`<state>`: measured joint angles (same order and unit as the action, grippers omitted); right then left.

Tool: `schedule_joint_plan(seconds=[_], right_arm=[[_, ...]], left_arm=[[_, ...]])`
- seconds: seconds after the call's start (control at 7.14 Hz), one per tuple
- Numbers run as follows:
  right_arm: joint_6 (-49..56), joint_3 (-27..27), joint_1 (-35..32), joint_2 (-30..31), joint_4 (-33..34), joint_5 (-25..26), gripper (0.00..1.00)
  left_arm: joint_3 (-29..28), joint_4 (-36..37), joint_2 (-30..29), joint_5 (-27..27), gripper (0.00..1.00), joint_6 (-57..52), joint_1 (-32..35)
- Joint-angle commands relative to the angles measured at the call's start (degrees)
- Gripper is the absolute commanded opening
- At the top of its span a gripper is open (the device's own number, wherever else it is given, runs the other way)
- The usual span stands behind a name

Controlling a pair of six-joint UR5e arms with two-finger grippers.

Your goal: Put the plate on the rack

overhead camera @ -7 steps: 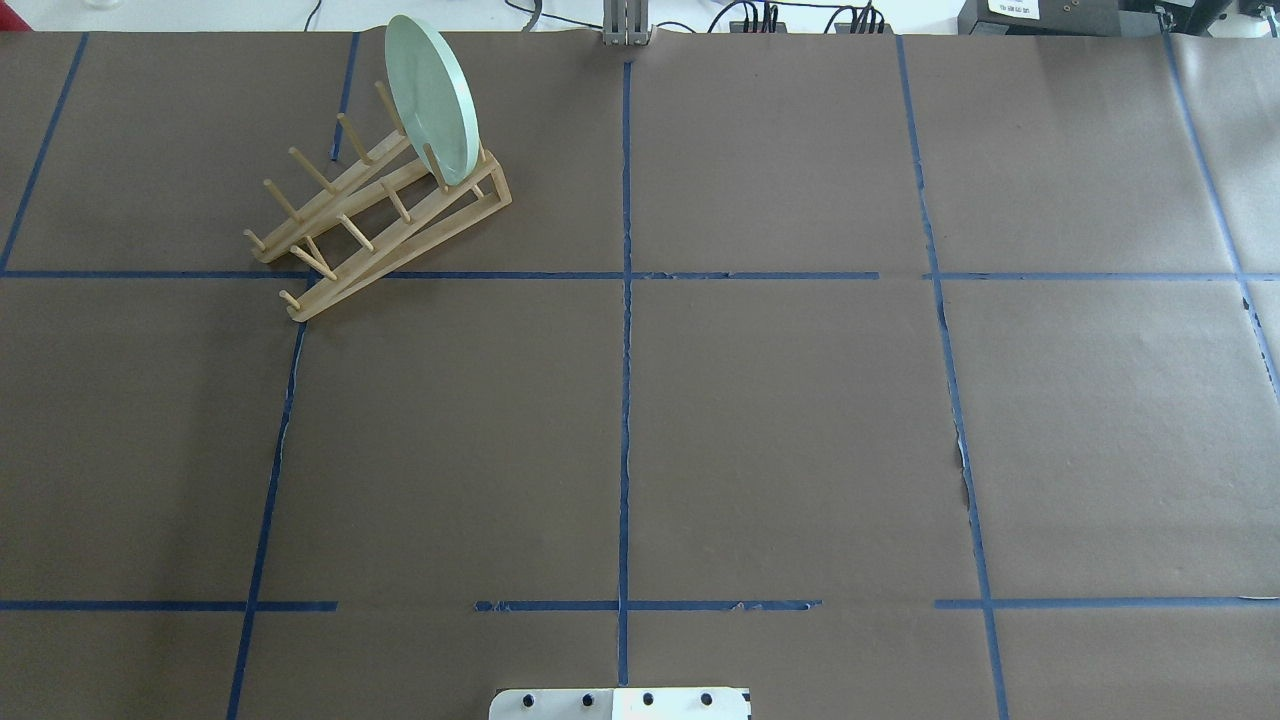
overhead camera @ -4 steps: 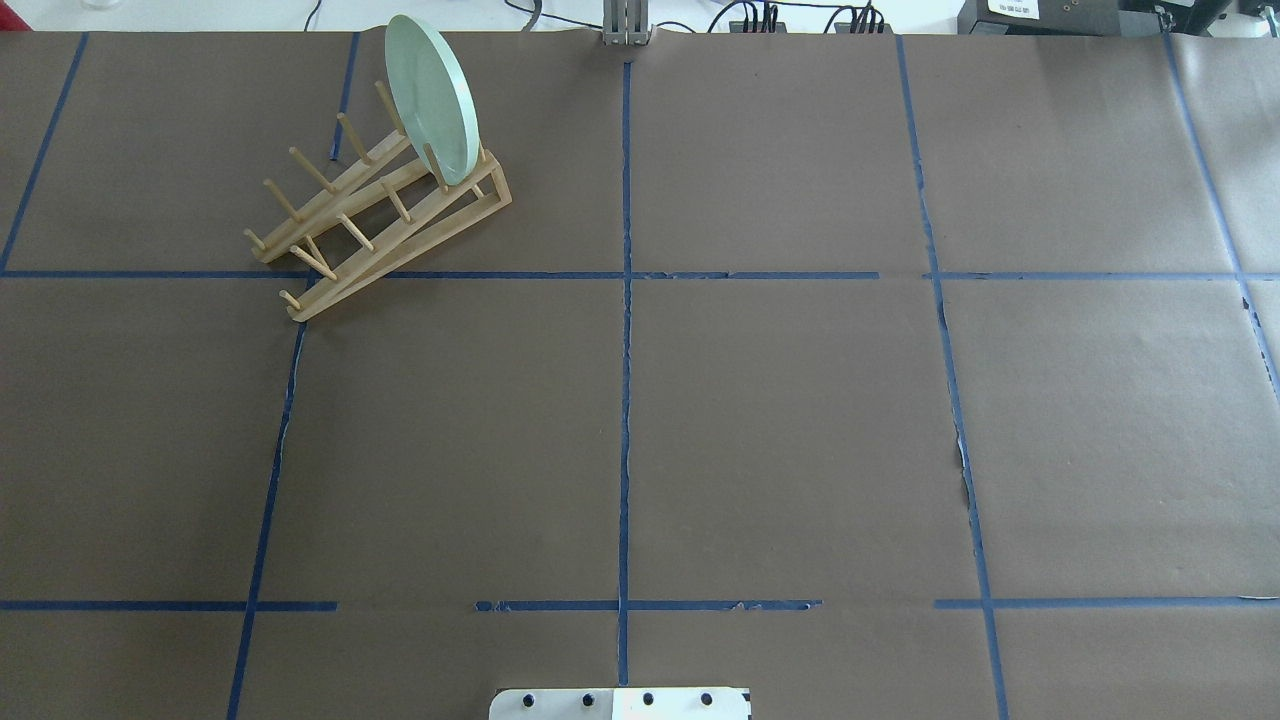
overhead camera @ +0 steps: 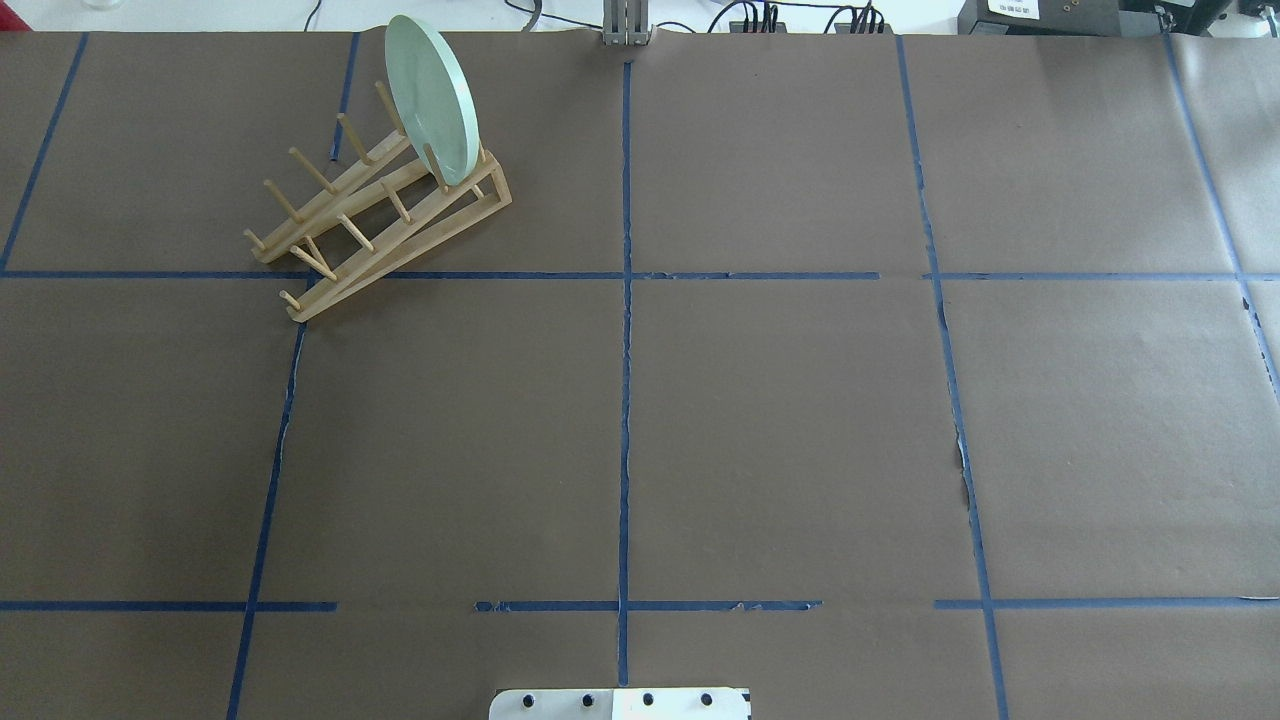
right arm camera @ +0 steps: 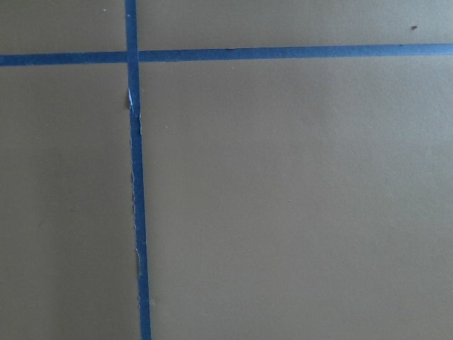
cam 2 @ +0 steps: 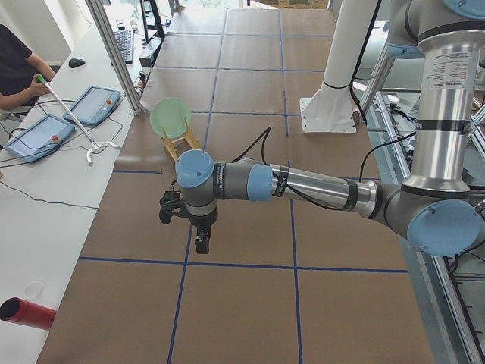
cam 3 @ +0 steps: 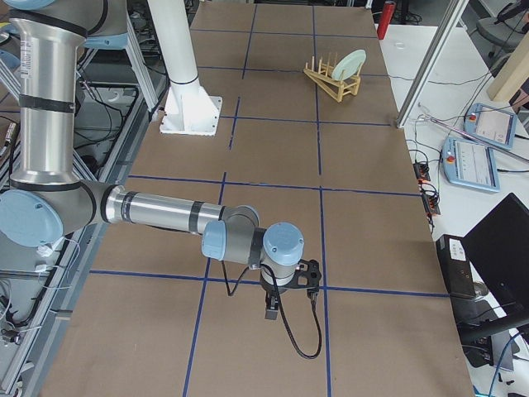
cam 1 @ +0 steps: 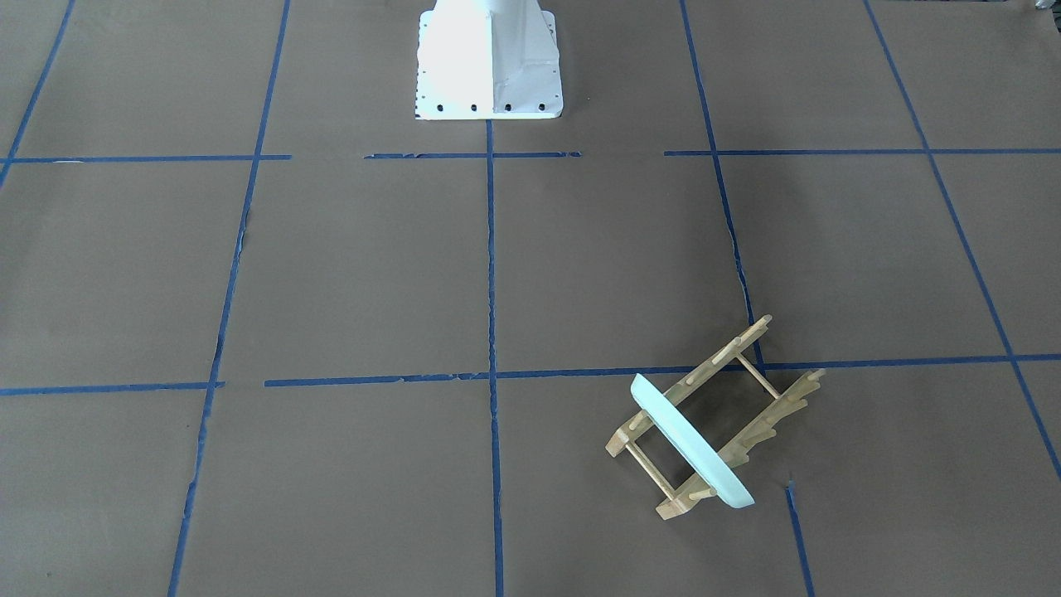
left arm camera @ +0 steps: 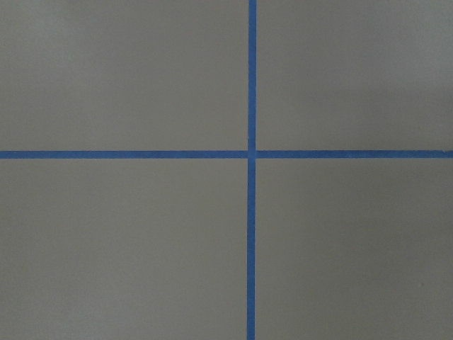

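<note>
Overhead exterior: the plate (overhead camera: 432,100) is seen upright at the far end of the rack (overhead camera: 380,225), so placing is judged done and nothing more is called for; left gripper (cam 2: 201,244) and right gripper (cam 3: 271,312), well away, cannot be told wide or narrow

Brown paper tabletop (overhead camera: 800,420), blue tape grid (overhead camera: 625,400)

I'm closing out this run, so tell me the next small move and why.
Likely no reach at all: leave both arms where they are. The plate already stands on edge between the pegs at the end of the rack farther from the robot, and nothing touches it. The left arm and right arm hang over bare table, away from it.
</note>
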<state>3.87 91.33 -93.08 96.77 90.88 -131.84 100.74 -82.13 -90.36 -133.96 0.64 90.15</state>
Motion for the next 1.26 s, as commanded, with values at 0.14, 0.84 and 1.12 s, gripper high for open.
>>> schedule_joint_plan(seconds=[0.14,0.84,1.12], right_arm=[[0.0,-0.01,0.0,0.0,0.0,0.0,1.0],[0.0,-0.01,0.0,0.0,0.0,0.0,1.0],[0.0,0.07,0.0,0.0,0.0,0.0,1.0]], left_arm=[[1.74,-0.14,0.8,-0.07,1.0,0.07,-0.07],[-1.5,-0.4,2.03,-0.25,1.0,-5.64,1.16],[-1.6,0.74,2.02,-3.93,1.0,-5.12,5.55]])
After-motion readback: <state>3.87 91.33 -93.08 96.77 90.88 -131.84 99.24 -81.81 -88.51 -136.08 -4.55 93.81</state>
